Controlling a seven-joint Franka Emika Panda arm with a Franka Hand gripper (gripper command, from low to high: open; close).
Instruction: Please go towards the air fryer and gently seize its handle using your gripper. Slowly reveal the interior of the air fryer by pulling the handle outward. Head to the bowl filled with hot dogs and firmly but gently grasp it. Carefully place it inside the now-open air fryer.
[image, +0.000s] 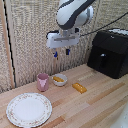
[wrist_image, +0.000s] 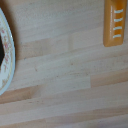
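Exterior view: the end effector (image: 61, 52) hangs empty, fingers spread wide, high above the bowl (image: 59, 79).

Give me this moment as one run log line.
gripper: open, empty, raised above table | air fryer: drawer closed | handle: untouched | bowl: hot dogs inside, on table beside pink cup

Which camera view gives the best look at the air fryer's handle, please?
The exterior view: the handle shows as a vertical bar on the front of the air fryer. The wrist view shows none of it, only tabletop and things on it.
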